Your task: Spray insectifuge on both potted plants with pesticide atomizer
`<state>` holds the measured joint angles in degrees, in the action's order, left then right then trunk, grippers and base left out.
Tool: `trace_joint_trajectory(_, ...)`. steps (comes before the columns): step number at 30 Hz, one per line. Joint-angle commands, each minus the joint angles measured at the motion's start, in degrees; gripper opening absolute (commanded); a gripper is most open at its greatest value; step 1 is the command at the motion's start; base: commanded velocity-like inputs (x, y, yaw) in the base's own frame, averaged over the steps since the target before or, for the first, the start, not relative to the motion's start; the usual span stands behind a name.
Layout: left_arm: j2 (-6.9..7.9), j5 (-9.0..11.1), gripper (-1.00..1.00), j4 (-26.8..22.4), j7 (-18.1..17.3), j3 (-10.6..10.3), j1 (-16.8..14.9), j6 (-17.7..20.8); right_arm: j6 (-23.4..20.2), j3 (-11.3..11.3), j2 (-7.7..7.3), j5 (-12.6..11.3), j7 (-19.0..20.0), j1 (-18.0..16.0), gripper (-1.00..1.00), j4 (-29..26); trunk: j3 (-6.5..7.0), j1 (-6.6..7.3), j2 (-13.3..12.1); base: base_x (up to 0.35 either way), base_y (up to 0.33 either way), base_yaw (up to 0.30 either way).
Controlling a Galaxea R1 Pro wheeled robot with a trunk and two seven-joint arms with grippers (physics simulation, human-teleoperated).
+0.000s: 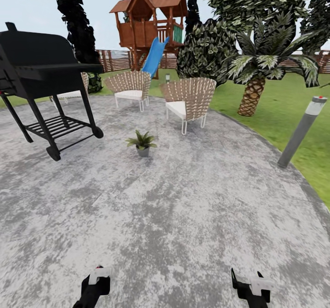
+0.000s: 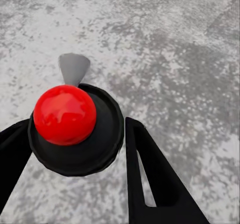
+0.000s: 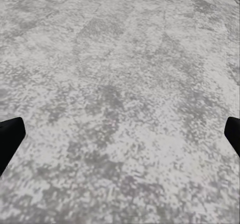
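Grey mottled paving of the round patio spreads beneath us, with green lawn curving around its far edge. Beyond the patio we see a wooden playhouse with a blue slide. On the patio's left stands a black grill; two wicker chairs sit at its far side, and a grey lamp post leans at its right edge. One potted plant rests on the paving between grill and chairs. Our left tool is clamped on the pesticide atomizer, whose red top faces the wrist camera. Our right tool hangs spread wide, empty, over the paving.
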<state>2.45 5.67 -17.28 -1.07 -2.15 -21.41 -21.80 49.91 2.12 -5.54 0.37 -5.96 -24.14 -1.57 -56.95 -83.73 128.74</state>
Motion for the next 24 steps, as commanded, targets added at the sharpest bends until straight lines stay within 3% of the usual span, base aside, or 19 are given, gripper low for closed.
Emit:
trace_joint_trajectory(1,0.02,0.57,-1.00,0.05,-0.07,-0.24,-0.03,-0.17,0.19,0.16,0.00,0.07,-0.06,-0.03,1.00,0.05,-0.05,-0.01,0.02,0.217,0.256,-0.003)
trace_joint_trajectory(11,0.02,0.57,-1.00,0.05,-0.07,-0.28,-0.03,-0.17,0.19,0.16,0.00,0.07,-0.03,-0.03,1.00,0.03,-0.05,-0.01,0.02,0.290,0.162,0.000)
trace_joint_trajectory(24,0.02,0.57,-1.00,0.05,-0.07,-0.31,-0.03,-0.18,0.19,0.16,0.00,0.07,-0.04,-0.03,1.00,0.03,-0.05,-0.01,0.02,0.332,-0.044,0.000)
